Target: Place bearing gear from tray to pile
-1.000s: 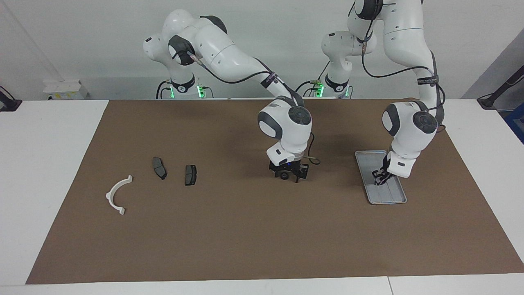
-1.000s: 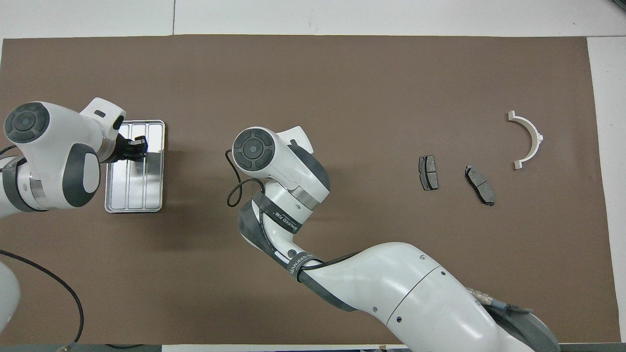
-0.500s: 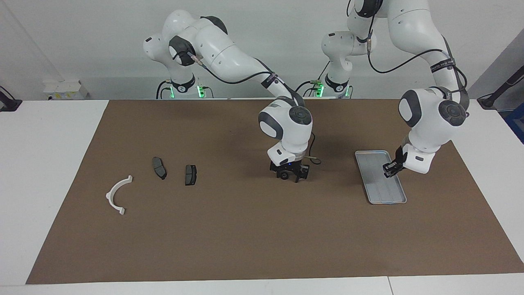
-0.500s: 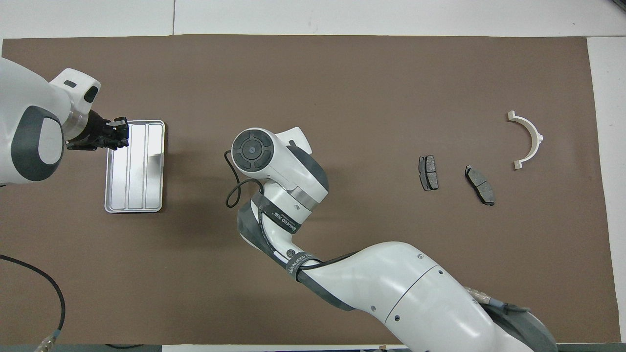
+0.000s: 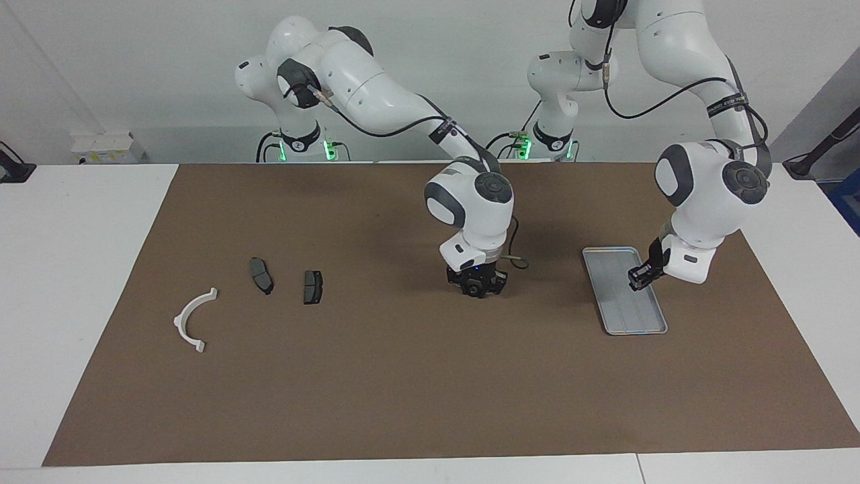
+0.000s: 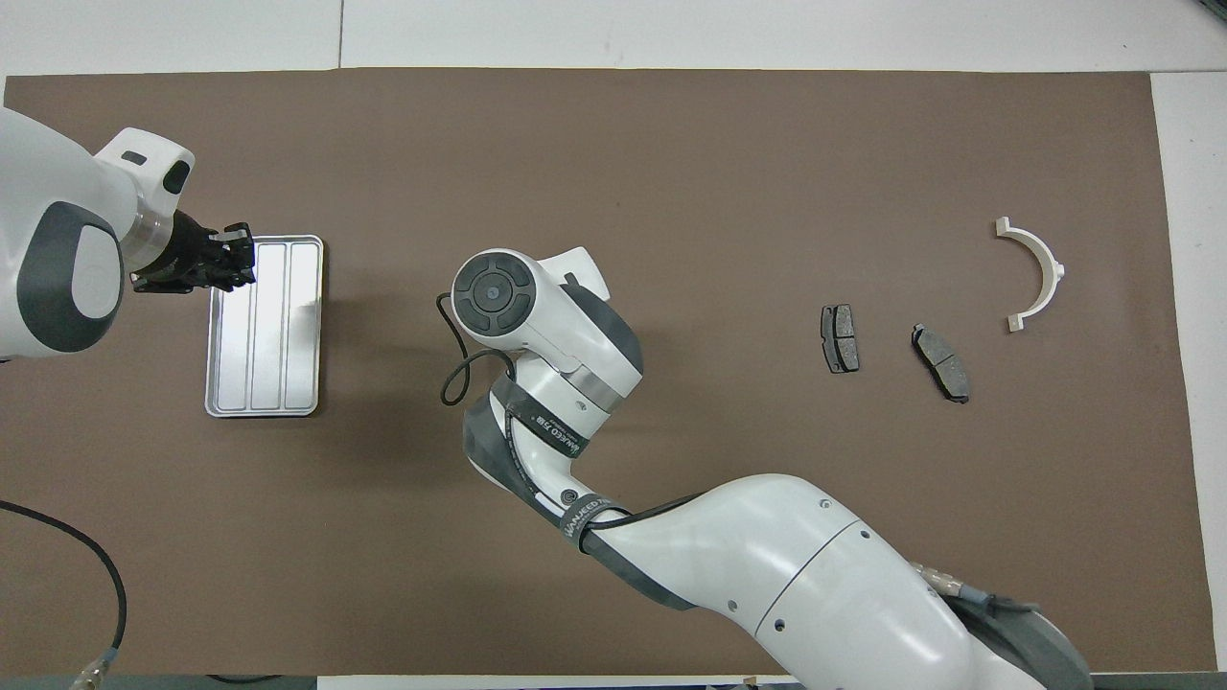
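Dark and small, the gear (image 5: 476,290) sits low over the brown mat (image 5: 403,390) at the middle of the table, and we see the right gripper (image 5: 476,288) closing on it. Toward the left arm's end lies the silver tray (image 5: 608,269). The left gripper (image 5: 638,278) hangs over its edge; it is most likely closed, but we cannot tell whether on something. Toward the right arm's end lie two brake pads (image 5: 261,275) (image 5: 312,286) and the white bracket (image 5: 192,319).

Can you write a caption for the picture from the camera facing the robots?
Right gripper low on the brown mat mid-table; left gripper above the silver tray.
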Motion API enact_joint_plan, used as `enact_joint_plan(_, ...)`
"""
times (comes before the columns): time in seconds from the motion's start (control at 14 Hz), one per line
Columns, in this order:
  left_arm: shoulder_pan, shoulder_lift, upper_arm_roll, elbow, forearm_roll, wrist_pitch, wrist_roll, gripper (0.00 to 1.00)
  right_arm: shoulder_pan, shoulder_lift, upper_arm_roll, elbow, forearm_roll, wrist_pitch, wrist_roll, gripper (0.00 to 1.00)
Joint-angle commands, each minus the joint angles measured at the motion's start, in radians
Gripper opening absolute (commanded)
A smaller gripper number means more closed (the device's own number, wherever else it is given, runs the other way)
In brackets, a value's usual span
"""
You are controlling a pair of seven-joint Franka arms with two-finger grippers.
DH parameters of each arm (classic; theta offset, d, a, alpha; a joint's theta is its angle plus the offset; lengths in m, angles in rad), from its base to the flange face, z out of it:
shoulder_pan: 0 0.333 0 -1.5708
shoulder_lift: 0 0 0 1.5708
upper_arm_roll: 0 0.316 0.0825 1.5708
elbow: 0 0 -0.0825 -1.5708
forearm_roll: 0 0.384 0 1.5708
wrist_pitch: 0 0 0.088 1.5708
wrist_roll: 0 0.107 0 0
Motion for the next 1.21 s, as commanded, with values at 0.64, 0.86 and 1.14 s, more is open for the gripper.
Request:
enact_joint_plan(0.64, -0.146, 0.002, -0.009, 0.013, -0.040, 0.039, -0.314, 0.00, -0.303, -0.031, 0.013, 0.110, 0.116, -0.096, -0.562, 0.00)
enact_joint_plan(0.86, -0.290, 0.014, -0.007, 0.001, -0.040, 0.146, -0.539, 0.00, -0.365, -0.033, 0.013, 0.110, 0.115, -0.096, -0.651, 0.00)
enact_joint_plan(1.14, -0.456, 0.089, -0.004, 0.010, -0.031, 0.231, -0.725, 0.00, -0.455, -0.028, 0.013, 0.101, 0.113, -0.095, -0.803, 0.00)
